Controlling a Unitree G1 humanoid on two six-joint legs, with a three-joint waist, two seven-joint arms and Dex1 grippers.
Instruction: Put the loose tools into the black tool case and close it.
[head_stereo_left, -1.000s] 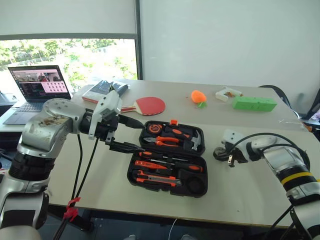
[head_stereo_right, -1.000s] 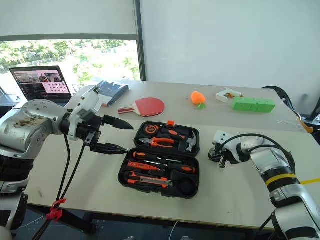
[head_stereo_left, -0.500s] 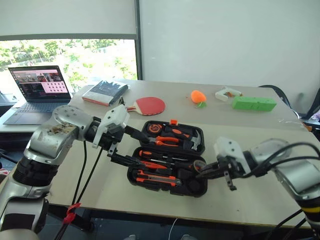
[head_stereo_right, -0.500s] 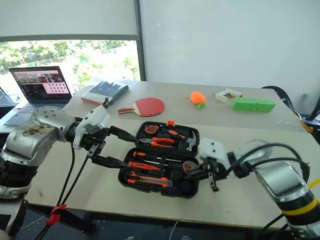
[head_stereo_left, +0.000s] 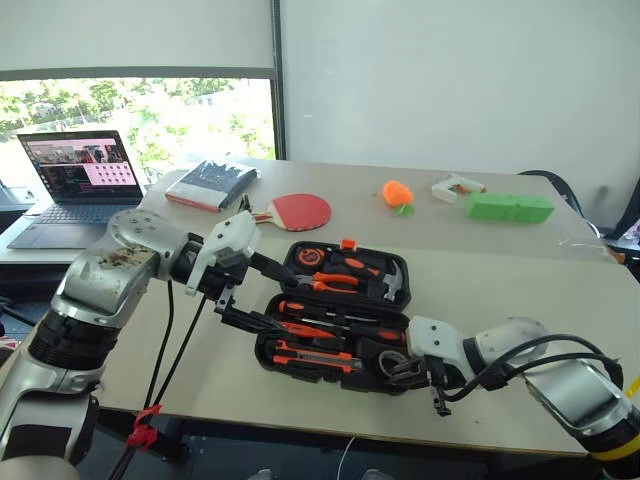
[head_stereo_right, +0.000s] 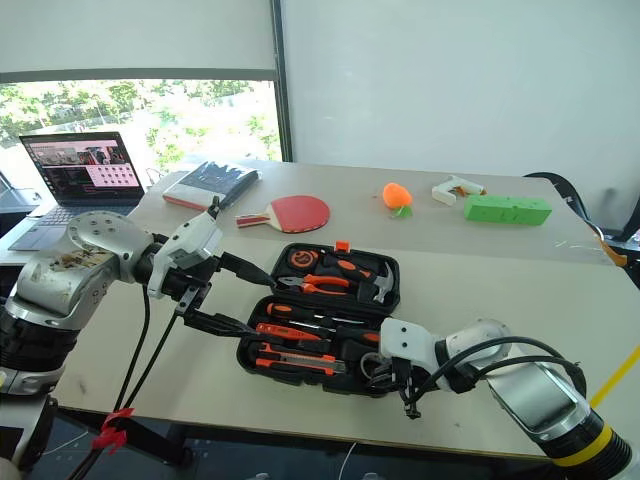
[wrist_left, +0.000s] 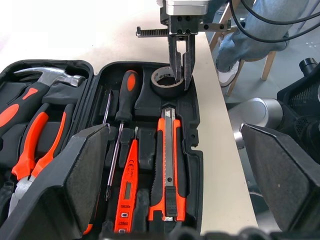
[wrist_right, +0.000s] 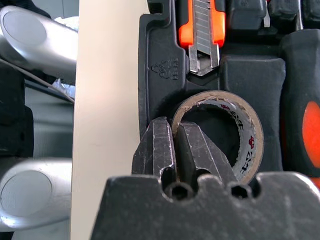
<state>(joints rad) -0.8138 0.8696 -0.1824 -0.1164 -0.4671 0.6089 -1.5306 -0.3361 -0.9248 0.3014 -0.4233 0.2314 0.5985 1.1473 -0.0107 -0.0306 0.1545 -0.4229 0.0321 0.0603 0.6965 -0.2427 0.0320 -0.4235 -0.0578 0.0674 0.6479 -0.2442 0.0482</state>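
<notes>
Pretty much packed: the black tool case lies open mid-table, screwdrivers and utility knife seated. The right gripper, fingers nearly together, pinches the tape roll wall over its near-right recess. Left gripper hovers wide open, empty. Lid isn't closed yet.

The open tool case lies at frame centre on the table. In its near half lie 2 screwdrivers, the utility knife and, at the lower right corner, the tape roll. Behind it lies a paddle; a laptop sits upper left.
</notes>
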